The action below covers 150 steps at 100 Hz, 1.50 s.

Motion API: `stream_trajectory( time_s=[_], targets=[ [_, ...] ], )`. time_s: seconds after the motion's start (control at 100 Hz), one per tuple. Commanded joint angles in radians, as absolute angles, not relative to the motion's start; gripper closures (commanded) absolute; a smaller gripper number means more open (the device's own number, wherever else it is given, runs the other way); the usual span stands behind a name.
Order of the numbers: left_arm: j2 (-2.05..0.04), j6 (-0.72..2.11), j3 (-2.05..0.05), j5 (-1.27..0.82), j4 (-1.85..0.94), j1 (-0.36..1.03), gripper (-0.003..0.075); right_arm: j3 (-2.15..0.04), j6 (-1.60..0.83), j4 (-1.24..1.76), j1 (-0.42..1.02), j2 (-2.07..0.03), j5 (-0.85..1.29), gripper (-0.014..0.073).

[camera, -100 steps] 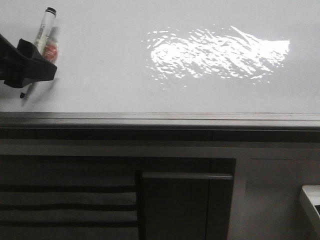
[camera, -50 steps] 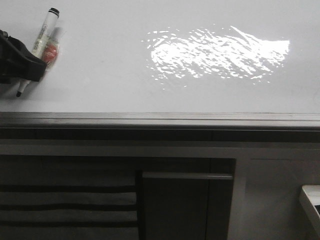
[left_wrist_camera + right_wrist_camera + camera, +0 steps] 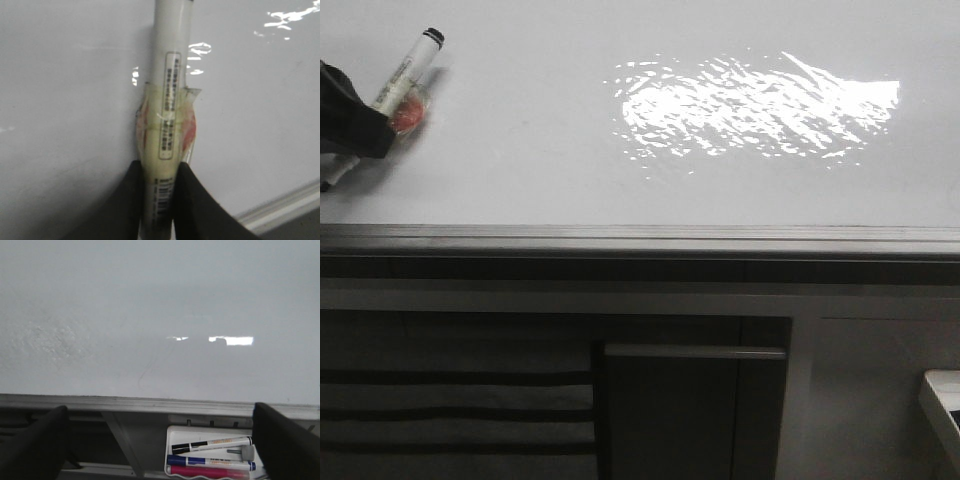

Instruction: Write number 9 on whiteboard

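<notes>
A: Where does it stand?
B: The left gripper [image 3: 350, 135] pinches a marker [image 3: 405, 70] at the whiteboard [image 3: 620, 60] far left; no 9 shows yet. The right gripper [image 3: 160, 440] hangs wide open, empty.
A: Next?
B: Probably pressing the tip down to begin the loop.

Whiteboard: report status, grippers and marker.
Left gripper shut on marker, far left of whiteboard. Right gripper open, empty. No number 9 visible. Nothing in the way.
</notes>
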<state>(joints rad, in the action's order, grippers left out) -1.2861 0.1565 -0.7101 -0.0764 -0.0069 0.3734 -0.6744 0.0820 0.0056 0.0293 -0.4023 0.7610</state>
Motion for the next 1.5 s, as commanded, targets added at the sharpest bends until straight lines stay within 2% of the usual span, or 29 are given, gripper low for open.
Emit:
stream_trajectory(
  time_s=[0.0, 0.19, 0.36, 0.47, 0.67, 0.93, 1.3, 1.49],
  targets=[
    [-1.221, 0.149, -0.797, -0.193, -0.01, 0.381, 0.0703, -0.748, 0.058, 0.025, 0.035, -0.444, 0.77, -0.0054],
    [-1.171, 0.211, -0.954, -0.584, -0.023, 0.394, 0.0713, -0.862, -0.165, 0.292, 0.035, -0.568, 0.909, -0.0054],
    [-1.173, 0.478, -1.088, -0.924, -0.185, 0.473, 0.0713, -0.961, -0.489, 0.58, 0.035, -0.739, 1.041, -0.0054],
    [-1.177, 0.625, -1.132, -1.037, -0.317, 0.54, 0.0713, -1.009, -0.715, 0.719, 0.035, -0.84, 1.124, -0.0054],
    [-1.177, 0.748, -1.139, -1.019, -0.358, 0.698, 0.0713, -1.052, -1.004, 0.909, 0.077, -0.952, 1.193, -0.0047],
    [-1.177, 0.751, -1.139, -0.931, -0.358, 0.855, 0.0713, -1.053, -1.094, 0.894, 0.269, -1.008, 1.105, 0.0076],
    [-1.177, 0.751, -1.139, -0.918, -0.362, 0.864, 0.0713, -1.053, -1.111, 0.809, 0.518, -1.117, 0.941, 0.0088],
    [-1.177, 0.751, -1.139, -0.913, -0.362, 0.864, 0.0713, -1.071, -1.116, 0.812, 0.534, -1.178, 0.917, 0.0203]
  ],
)
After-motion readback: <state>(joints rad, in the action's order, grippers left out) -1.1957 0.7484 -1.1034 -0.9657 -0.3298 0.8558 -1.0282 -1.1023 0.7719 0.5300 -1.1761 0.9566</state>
